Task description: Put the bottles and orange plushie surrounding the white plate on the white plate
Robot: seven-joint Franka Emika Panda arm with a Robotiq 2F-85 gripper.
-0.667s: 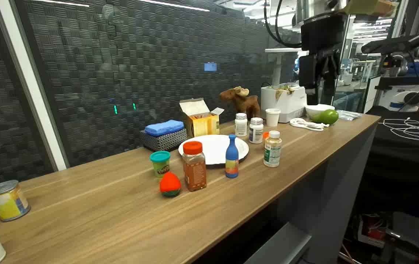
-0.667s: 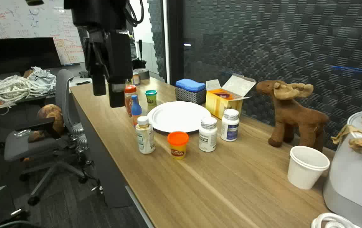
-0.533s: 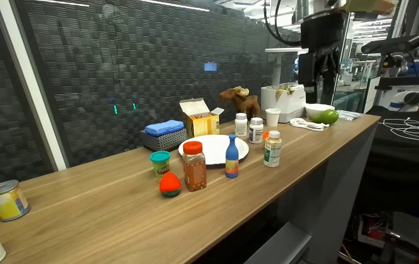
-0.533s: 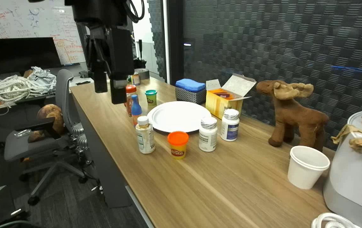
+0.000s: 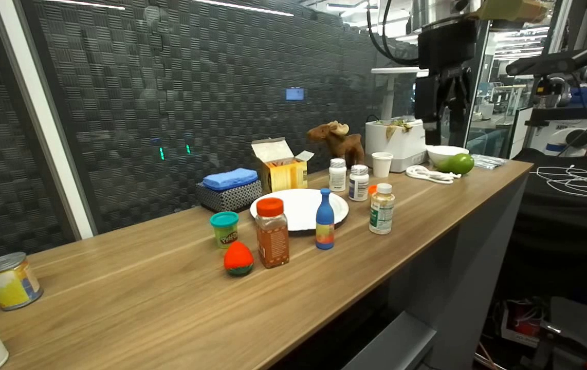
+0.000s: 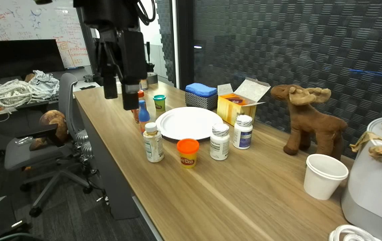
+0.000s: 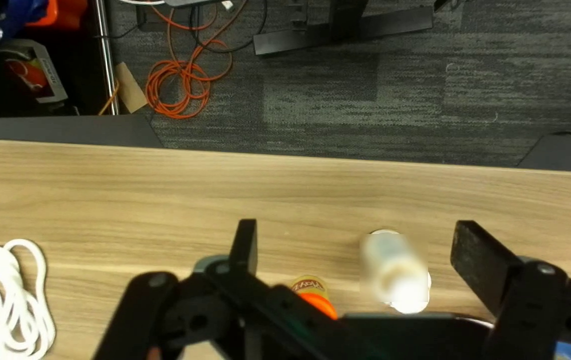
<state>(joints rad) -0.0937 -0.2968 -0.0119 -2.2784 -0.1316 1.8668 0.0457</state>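
A dark patterned wall (image 5: pixel 196 77) rose along the bench (image 6: pixel 211 201); a grey chair (image 6: pixel 40 155) stood on its opposite side, carpet (image 7: pixel 340 110) lay below it, and a whiteboard (image 6: pixel 10 23) showed well apart from it.

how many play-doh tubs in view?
2. The teal-lidded tub stands near the red-capped bottle; the orange-lidded tub is on the opposite side of the white plate, near the green-labelled bottle. Others could be hidden behind things.
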